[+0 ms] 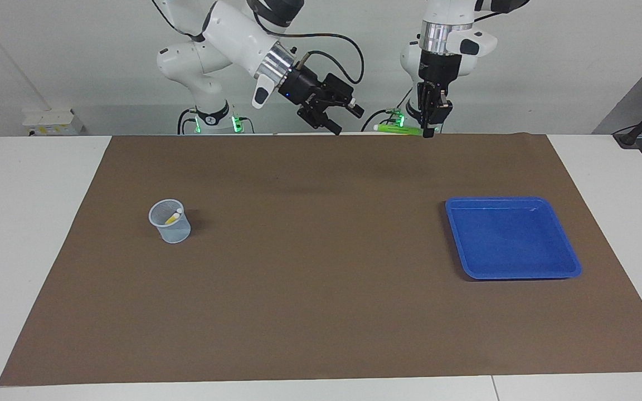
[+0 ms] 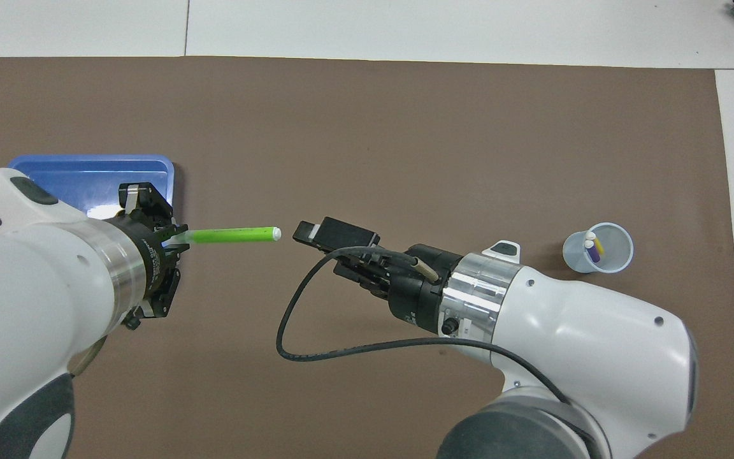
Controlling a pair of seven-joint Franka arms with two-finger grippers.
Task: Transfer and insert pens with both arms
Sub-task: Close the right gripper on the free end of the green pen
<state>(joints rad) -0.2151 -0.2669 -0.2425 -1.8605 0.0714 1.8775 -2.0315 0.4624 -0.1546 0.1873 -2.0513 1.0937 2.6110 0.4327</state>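
Observation:
My left gripper (image 1: 427, 131) is shut on the pale end of the green pen (image 1: 396, 129) and holds it level in the air over the mat's edge nearest the robots. In the overhead view the left gripper (image 2: 178, 238) has the green pen (image 2: 233, 235) pointing its whitish tip at my right gripper (image 2: 316, 245). My right gripper (image 1: 347, 121) is open, tilted toward that tip, a short gap from it. The yellow pen (image 1: 173, 217) and the purple pen (image 2: 593, 253) stand in a pale cup (image 1: 170, 221) toward the right arm's end.
A blue tray (image 1: 513, 273) lies on the brown mat (image 1: 321, 312) toward the left arm's end; it also shows in the overhead view (image 2: 86, 164). The cup (image 2: 598, 262) stands alone on the mat. Two smaller arm bases with green lights (image 1: 215, 121) stand at the table's back.

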